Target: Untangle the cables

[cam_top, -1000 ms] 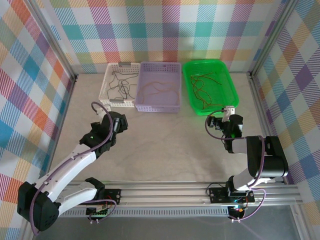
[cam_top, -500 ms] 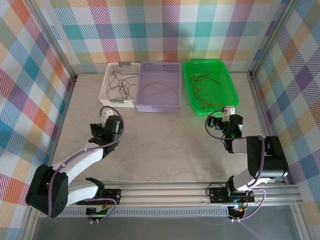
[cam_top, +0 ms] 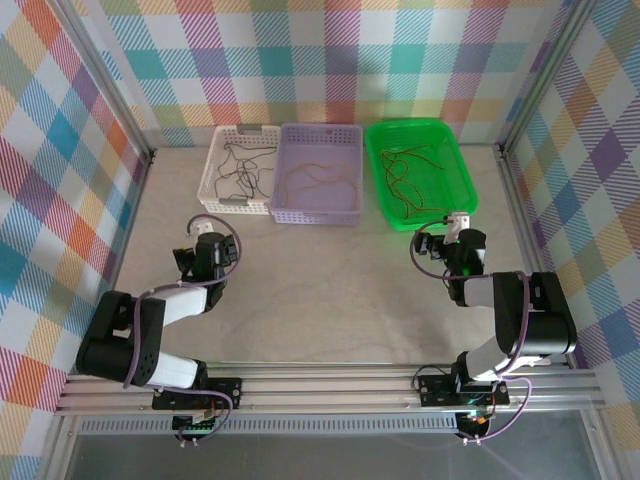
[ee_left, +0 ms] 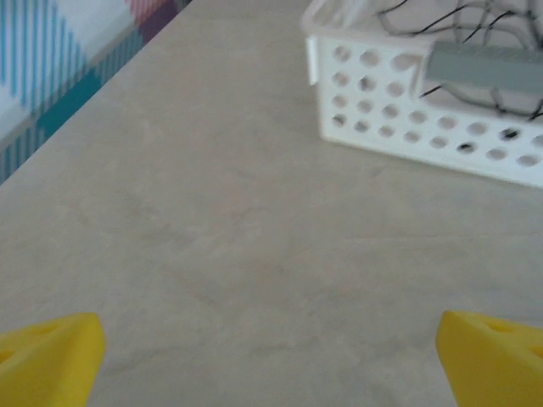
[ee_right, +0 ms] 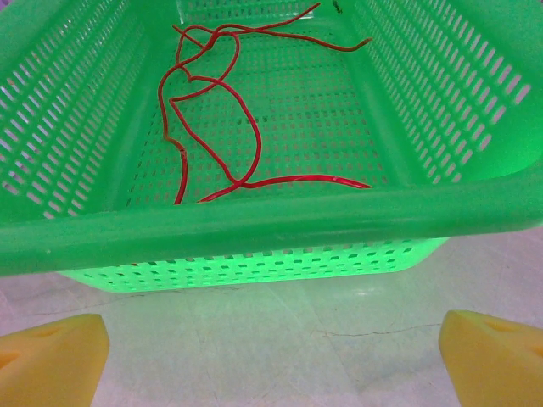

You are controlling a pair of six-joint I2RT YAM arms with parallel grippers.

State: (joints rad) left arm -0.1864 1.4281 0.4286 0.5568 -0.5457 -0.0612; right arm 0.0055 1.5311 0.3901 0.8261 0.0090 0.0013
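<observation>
The left gripper [ee_left: 271,365], wide open and empty, hangs low over the beige bench [ee_left: 212,237] near the white perforated plastic basket [ee_left: 407,119] of thin black cables [ee_left: 475,17]; its grey tag [ee_left: 488,64] is too blurred to read. The right gripper [ee_right: 271,365], equally spread and empty, faces the green slotted plastic basket [ee_right: 254,220] holding thin red cables [ee_right: 254,136]. Overhead, a lilac basket [cam_top: 318,215] with brownish cables [cam_top: 320,178] sits between them.
</observation>
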